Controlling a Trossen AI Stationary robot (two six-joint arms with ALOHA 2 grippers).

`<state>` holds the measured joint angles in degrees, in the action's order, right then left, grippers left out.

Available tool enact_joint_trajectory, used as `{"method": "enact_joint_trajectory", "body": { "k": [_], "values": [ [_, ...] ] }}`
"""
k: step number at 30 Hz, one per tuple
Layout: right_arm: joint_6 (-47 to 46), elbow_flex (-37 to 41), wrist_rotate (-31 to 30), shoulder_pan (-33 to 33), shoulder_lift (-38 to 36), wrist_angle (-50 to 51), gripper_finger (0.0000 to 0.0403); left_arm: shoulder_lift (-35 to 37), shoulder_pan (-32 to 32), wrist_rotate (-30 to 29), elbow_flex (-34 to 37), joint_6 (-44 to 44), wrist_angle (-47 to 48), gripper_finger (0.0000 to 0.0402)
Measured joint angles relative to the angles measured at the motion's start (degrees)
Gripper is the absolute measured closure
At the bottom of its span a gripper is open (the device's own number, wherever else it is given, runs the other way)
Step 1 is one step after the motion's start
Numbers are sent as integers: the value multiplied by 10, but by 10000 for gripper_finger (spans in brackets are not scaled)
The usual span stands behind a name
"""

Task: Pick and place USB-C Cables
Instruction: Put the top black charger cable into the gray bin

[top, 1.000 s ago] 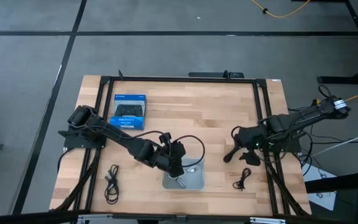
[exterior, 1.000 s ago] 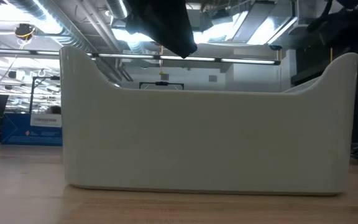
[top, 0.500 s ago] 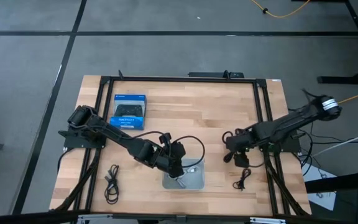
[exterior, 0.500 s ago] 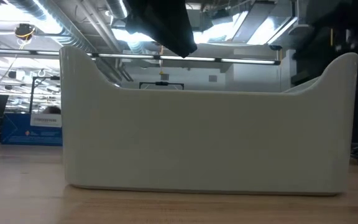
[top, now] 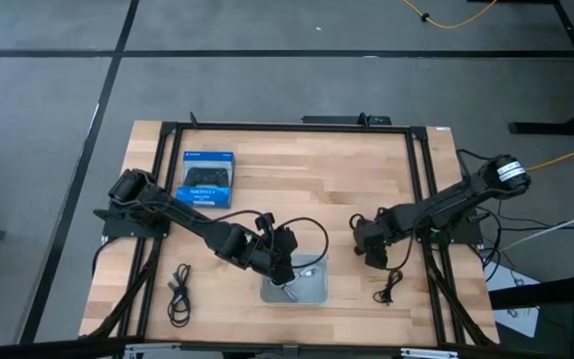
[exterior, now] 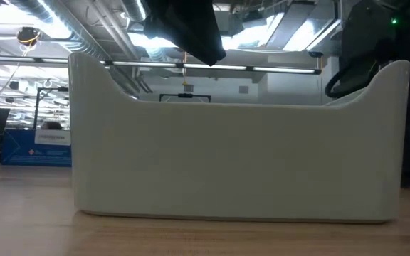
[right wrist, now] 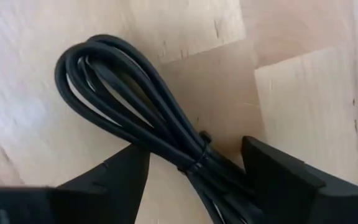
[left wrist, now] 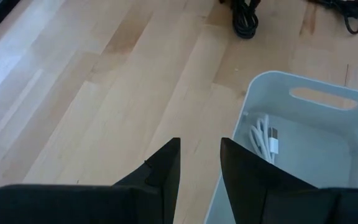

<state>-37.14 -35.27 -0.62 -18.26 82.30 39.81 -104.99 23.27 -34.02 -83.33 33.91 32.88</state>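
Observation:
The grey tray sits near the table's near edge. The pale cable lies coiled inside it, against its wall. One black cable lies on the wood at the near left. Another black cable lies at the near right. My left gripper hangs over the tray's far left corner, open by a narrow gap and empty. My right gripper is open low over the right black cable. Its fingers stand on either side of the bundle's tied end.
A blue game-controller box lies at the far left of the table. A black frame runs round the tabletop. In the low view the tray's wall fills most of the picture. Bare wood lies between the arms toward the far edge.
My right gripper has moved toward the table's left while its arm swung round behind it. The left arm, the tray and the cables have kept still.

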Motion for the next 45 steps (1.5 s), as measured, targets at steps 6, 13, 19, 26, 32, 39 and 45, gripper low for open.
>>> {"method": "enact_joint_trajectory", "body": {
  "k": [6,13,19,26,32,39,45],
  "values": [
    [-46,0,-10,1,6,2,212,0,0,0,0,0,-1,295],
    [-31,-39,6,0,10,37,334,0,0,0,0,0,6,295],
    [36,-139,-17,-2,9,52,342,14,5,-23,-1,-10,106,295],
    [107,-244,-110,-17,7,0,342,39,32,-56,-1,70,269,295],
    [168,-258,-69,-28,16,-204,342,54,73,-58,0,139,449,295],
    [168,-258,14,-32,77,-299,342,127,143,-38,20,327,531,295],
    [197,-258,69,-32,122,-380,339,156,191,15,34,506,507,295]
  ]
}}
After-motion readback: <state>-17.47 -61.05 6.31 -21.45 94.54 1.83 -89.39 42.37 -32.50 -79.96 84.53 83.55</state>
